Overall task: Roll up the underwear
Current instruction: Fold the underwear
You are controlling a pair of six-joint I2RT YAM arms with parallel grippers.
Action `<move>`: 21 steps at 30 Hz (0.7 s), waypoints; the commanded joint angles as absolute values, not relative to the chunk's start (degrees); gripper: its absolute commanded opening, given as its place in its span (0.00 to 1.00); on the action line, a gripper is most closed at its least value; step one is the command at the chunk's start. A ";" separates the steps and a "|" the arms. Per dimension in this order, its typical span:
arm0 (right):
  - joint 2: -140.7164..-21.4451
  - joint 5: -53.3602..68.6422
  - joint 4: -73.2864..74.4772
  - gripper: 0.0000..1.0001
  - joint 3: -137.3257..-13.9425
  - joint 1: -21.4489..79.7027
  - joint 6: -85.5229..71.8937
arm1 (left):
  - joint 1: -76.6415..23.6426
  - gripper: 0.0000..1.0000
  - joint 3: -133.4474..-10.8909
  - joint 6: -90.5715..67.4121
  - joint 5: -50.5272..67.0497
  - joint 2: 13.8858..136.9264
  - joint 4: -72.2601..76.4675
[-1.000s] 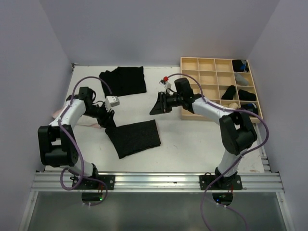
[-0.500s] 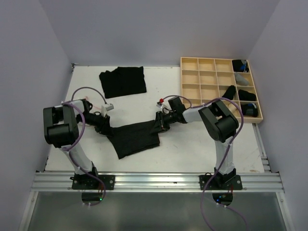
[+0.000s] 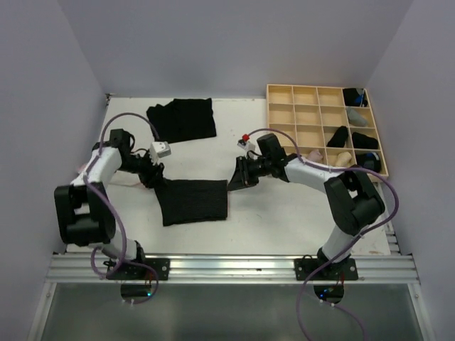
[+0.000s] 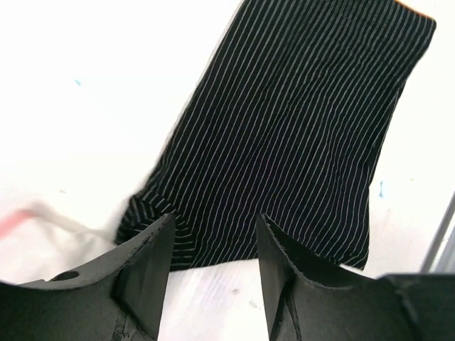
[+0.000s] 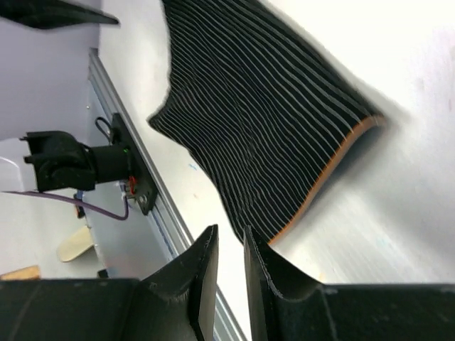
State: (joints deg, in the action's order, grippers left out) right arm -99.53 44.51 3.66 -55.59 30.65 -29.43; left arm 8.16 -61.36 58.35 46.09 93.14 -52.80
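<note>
The underwear [image 3: 193,202] being worked is a black pinstriped piece lying flat on the white table [image 3: 284,213], near the middle and a little left, its long sides running left to right. The left claw [image 3: 154,177] is at its far left corner. In the left wrist view the cloth [image 4: 298,128] stretches away from the left claw [image 4: 215,224]. The two fingers [image 4: 146,273] stand well apart, with the near edge of the cloth lying loose in the gap and nothing clamped.

The right claw [image 3: 233,182] is at the far right corner. In the right wrist view its two fingers [image 5: 202,277] stand close, with only a thin slit between them. An orange-edged corner of the cloth [image 5: 263,121] curls up just beside the tips of the right claw [image 5: 230,234]. I cannot tell whether that corner is pinched.

The left arm [image 3: 99,163] rises from its base, folds back at the elbow and bends its wrist right and down to the cloth. The right arm [image 3: 313,170] reaches low and leftward, forearm nearly level.

A heap of black cloth [image 3: 183,119] lies at the back of the table, well apart. At the far right stands a wooden grid tray [image 3: 302,114], with dark rolls [image 3: 364,141] in its right-hand compartments.
</note>
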 commanded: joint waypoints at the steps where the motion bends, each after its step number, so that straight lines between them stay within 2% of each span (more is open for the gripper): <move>1: -97.73 45.34 8.35 0.25 -62.30 30.85 -23.13 | 5.46 0.55 -54.95 64.51 42.13 78.98 -47.67; 7: -106.32 46.50 7.04 0.25 -68.46 34.80 -22.94 | -1.32 0.57 -42.37 68.09 36.57 65.24 -42.54; 13: -116.18 43.52 3.08 0.25 -67.50 37.97 -21.80 | -4.39 0.56 -34.28 76.81 32.44 58.98 -43.33; 18: -116.20 40.43 0.35 0.22 -57.68 37.88 -24.86 | -9.48 0.55 -31.55 75.34 27.96 55.55 -38.94; 21: -111.55 39.90 -4.56 0.22 -50.90 37.88 -27.24 | -11.68 0.52 -32.52 72.45 26.46 59.83 -39.99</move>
